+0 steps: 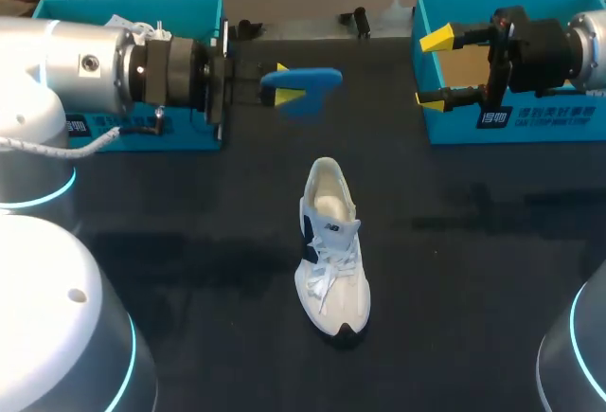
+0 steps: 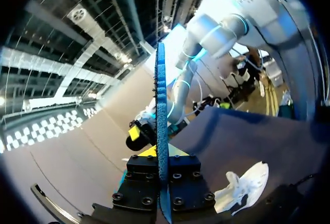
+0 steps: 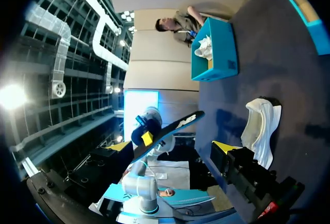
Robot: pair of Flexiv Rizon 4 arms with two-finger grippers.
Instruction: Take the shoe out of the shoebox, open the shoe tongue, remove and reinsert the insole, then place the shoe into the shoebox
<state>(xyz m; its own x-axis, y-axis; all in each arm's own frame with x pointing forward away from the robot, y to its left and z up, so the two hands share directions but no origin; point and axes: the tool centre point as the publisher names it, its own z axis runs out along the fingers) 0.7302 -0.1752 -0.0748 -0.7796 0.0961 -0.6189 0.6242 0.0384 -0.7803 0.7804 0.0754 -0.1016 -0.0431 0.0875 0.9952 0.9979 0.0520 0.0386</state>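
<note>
While the blue insole [image 1: 312, 80] is clamped in the left gripper [image 1: 284, 82], the right gripper [image 1: 429, 69] is held apart. It should be eased toe-first into the white shoe [image 1: 331, 251] lying mid-table [image 1: 189, 241].

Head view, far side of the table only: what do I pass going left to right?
Left teal shoebox → blue insole, clamped in the left hand → right teal shoebox, with the open right hand at its left end.
</note>
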